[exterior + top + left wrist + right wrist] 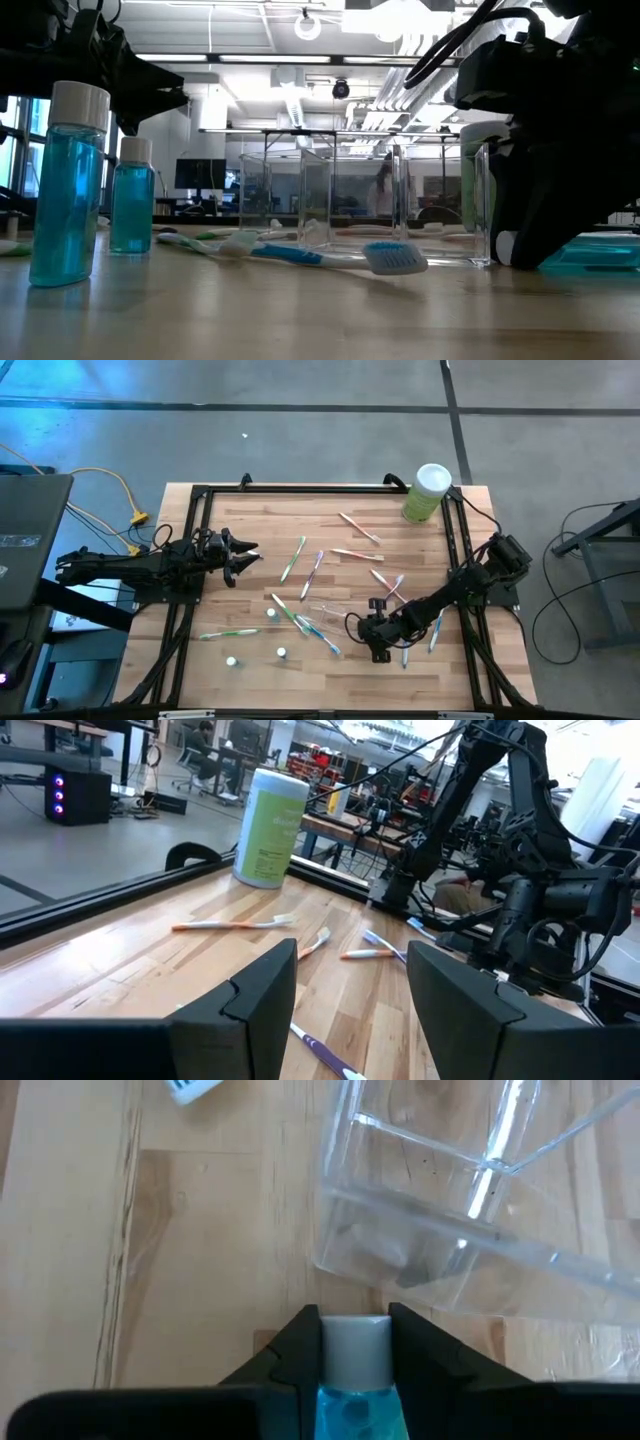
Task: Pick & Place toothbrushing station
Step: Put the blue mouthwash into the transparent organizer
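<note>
The right gripper is down on the wooden table, its two dark fingers pressed against either side of a small blue bottle with a pale cap, so it has that bottle pinched between them. Right in front of the cap lies the clear plastic cup, close to the bottle but not quite touching it, as far as the wrist camera shows. From overhead that gripper sits near the front of the table, and the see-through cup is hard to pick out there. Taking the cup as the landmark: toothbrushes are strewn all around it, a blue-and-white one lying just before it with its bristled head facing the front edge, green and blue ones off toward the left arm's side, tan and pink ones beyond it toward the tall pale-green canister in the far corner. Three more little blue bottles stand upright well to the left-arm side of the cup. The left gripper hangs above the table edge far from the cup, fingers partly open with nothing between them.
</note>
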